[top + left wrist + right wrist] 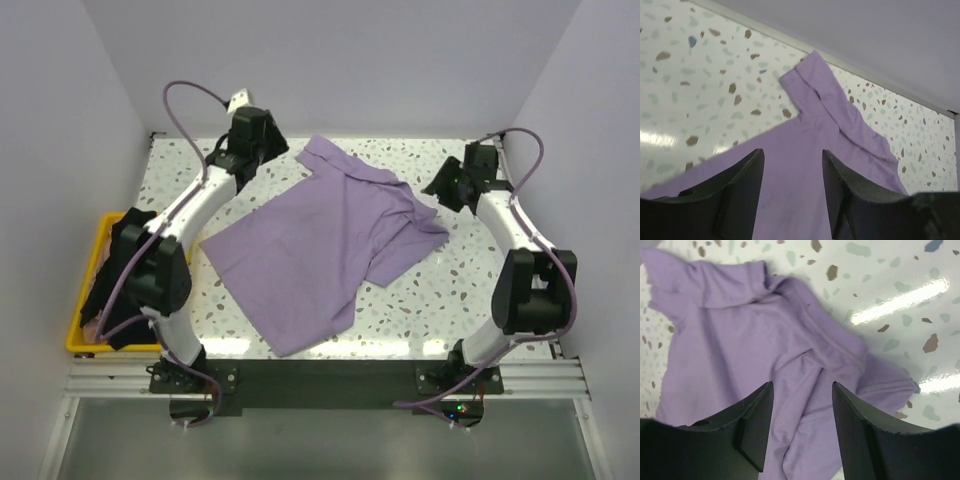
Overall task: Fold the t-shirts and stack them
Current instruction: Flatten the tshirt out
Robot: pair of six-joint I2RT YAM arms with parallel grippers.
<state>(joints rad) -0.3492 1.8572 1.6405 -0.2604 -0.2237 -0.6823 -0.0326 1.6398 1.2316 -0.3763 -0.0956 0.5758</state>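
The lavender t-shirt (320, 250) lies flat on the terrazzo surface (460, 290). Its long axis runs on a diagonal, from the hem (300, 340) near the front edge up to the shoulders at the far right. One sleeve (325, 155) points toward the back wall. The other sleeve (415, 225) is rumpled and folded in on itself toward the right side.

The left pincer (792, 155) is released, its fingers spread with nothing between them. It hangs over the shirt's upper left edge, and the far sleeve lies ahead of it and slightly to the right. The right pincer (802, 387) is also released and empty. It hovers well above the table beside the crumpled sleeve and collar area, so it is the nearer arm for that bunched side, while the left arm is nearer the far sleeve.

The next move probably turns on each pincer coming down on its own shoulder or sleeve edge, so the top of the shirt can be drawn along the diagonal toward the hem.

Bare surface lies open to the right of the shirt and along the front. The back wall stands close behind the far sleeve. The yellow crate (85, 345) sits off the left edge, its contents partly hidden by the left arm.
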